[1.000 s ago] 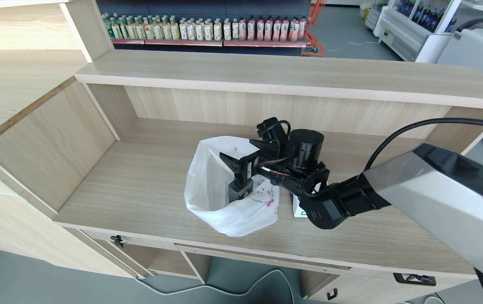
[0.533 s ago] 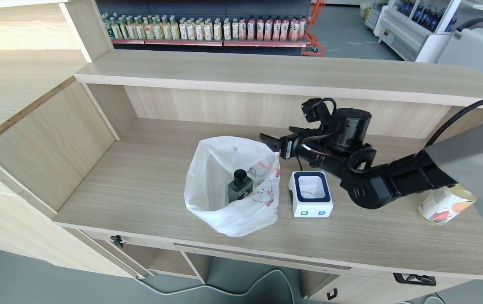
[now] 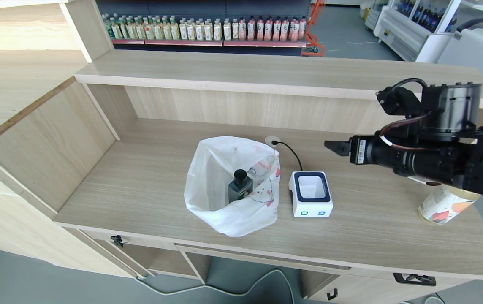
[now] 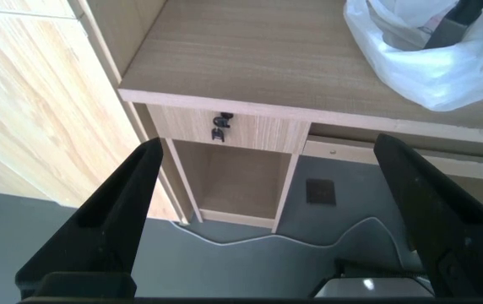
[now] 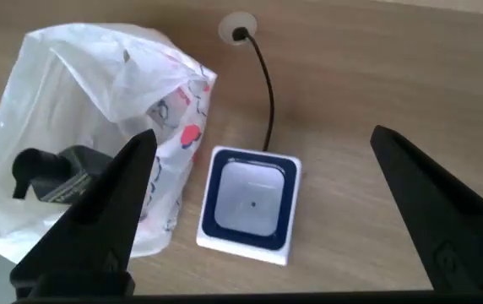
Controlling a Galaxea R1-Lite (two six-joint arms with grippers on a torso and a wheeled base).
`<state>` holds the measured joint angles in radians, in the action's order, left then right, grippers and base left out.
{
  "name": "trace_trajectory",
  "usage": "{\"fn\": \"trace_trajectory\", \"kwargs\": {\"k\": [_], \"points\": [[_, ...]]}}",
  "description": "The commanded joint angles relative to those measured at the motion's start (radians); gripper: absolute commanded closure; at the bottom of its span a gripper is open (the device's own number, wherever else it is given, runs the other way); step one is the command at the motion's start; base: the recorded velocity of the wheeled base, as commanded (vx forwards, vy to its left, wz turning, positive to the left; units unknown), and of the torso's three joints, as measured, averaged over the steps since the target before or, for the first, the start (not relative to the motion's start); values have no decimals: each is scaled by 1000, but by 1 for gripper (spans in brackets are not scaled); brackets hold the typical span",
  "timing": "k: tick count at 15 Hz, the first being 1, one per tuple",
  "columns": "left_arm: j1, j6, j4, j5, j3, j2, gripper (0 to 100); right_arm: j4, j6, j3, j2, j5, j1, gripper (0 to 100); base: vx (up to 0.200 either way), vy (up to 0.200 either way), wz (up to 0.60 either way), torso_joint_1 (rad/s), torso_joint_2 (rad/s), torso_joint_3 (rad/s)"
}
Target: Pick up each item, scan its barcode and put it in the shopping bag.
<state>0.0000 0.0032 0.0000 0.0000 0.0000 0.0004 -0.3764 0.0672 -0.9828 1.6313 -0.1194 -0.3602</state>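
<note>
Shopping bag [image 3: 207, 198] is stood open in the middle of the counter [image 3: 140, 185], with a dark bottle [image 3: 240, 185] already lodged upright inside it. Just beside the bag, on its right, the scanner [image 3: 310, 194] is set face up, its cable [image 3: 290, 152] led back to a hole in the counter. One item is judged left to handle: a printed can [image 3: 444, 204], well to the right of the scanner and partly covered by the right arm. The right tool [image 3: 336, 147] is held above the counter, right of the scanner, fingers spread wide and nothing gripped. The left tool [image 4: 268, 145] is likewise spread and empty, out in front of the counter's left end.

Trouble is most to be expected at the can: the arm is carried close over it, so it could be tipped or shoved toward the edge if the tool is swung down carelessly. A round wall could be lost from a shallow grip. The barcode could be missed if turned away from the scanner. The bag's limp rim could be folded shut by a can lowered onto it.
</note>
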Motion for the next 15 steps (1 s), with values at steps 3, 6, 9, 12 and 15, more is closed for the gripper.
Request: {"fn": "trace_trajectory", "kwargs": {"k": [3,6,9,12,15], "points": [[0,0,0,0,-2,0,0,240,-38,292,-378,-89,96,0,0,0,0,0,0,0],[0,0,0,0,0,0,0,248,-46,377,-459,-86,136,0,0,-200,0,-1,4,1],[0,0,0,0,0,0,0,301,-47,385,-490,-88,159,0,0,-200,0,2,2,2],[0,-2,0,0,0,1,0,327,-101,388,-488,-85,242,0,0,-200,0,1,2,4],[0,0,0,0,-2,1,0,327,-110,394,-482,-82,273,0,0,-200,0,2,1,-1]]}}
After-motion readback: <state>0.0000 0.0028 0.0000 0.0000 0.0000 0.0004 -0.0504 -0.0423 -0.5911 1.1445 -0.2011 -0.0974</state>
